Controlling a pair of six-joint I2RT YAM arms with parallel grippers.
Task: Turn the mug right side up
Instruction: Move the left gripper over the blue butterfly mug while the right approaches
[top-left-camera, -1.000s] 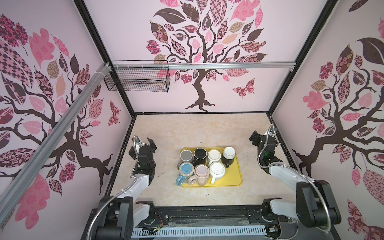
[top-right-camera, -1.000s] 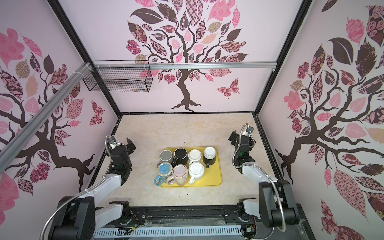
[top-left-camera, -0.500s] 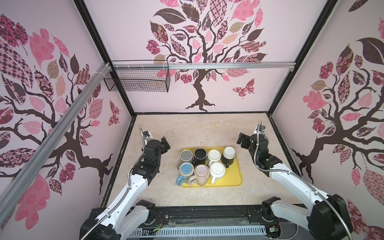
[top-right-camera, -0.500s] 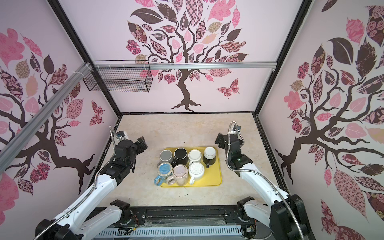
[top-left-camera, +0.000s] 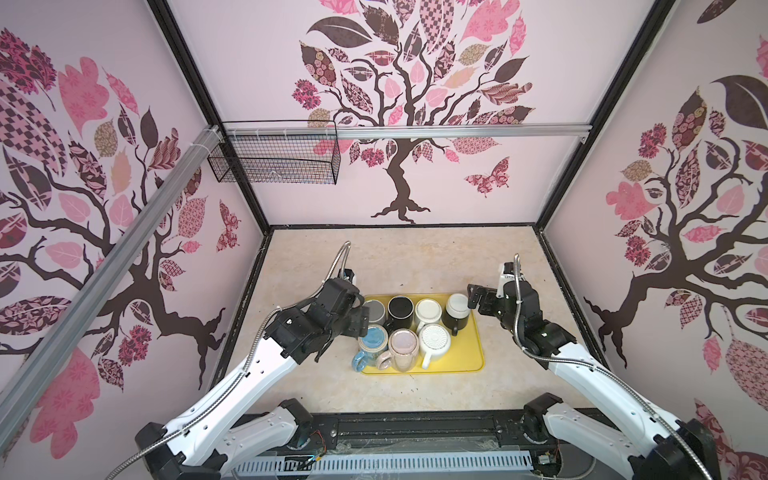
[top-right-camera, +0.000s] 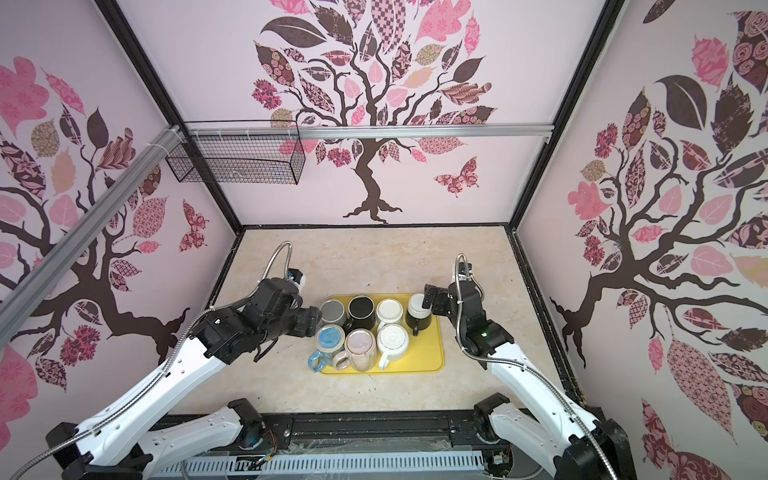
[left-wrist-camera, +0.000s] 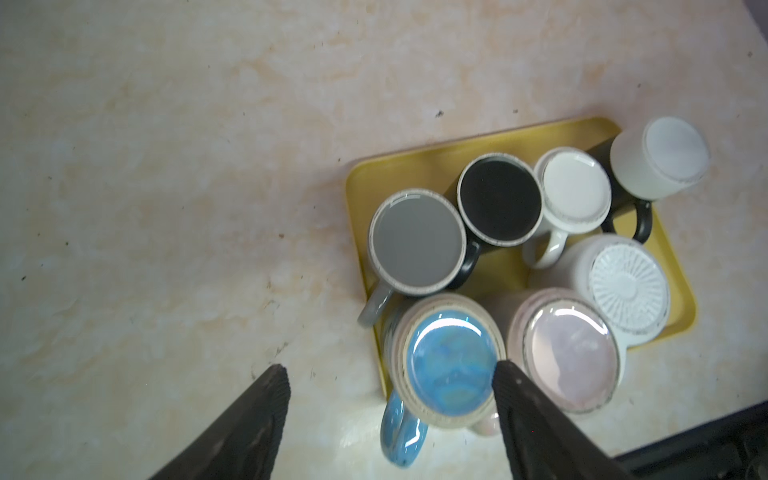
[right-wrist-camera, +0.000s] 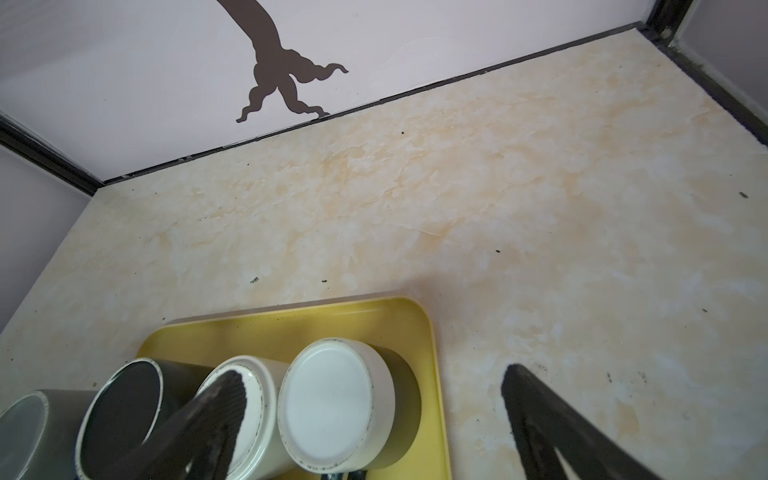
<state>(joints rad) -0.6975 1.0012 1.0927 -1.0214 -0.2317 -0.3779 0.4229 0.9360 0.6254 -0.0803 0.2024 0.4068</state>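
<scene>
Several mugs stand upside down on a yellow tray (top-left-camera: 478, 362), bases up. In the back row are a grey mug (top-left-camera: 374, 309), a black mug (top-left-camera: 401, 309), a white one (top-left-camera: 428, 311) and a black mug with a white base (top-left-camera: 456, 307). In front are a blue mug (top-left-camera: 372, 338), a pink mug (top-left-camera: 404, 343) and a ribbed white mug (top-left-camera: 434, 338). My left gripper (left-wrist-camera: 390, 368) hangs open above the blue mug (left-wrist-camera: 451, 361), holding nothing. My right gripper (right-wrist-camera: 373, 374) is open above the white-based black mug (right-wrist-camera: 332, 399).
The tray sits near the front middle of a beige marbled tabletop (top-left-camera: 415, 257) enclosed by walls on three sides. A wire basket (top-left-camera: 274, 160) hangs high on the back wall at the left. Handles of the blue and pink mugs stick out over the tray's front edge.
Both arms have swung in from the side walls to the tray. The left gripper now hovers at the tray's left end, the right one at its far right corner. The mugs have not moved.
</scene>
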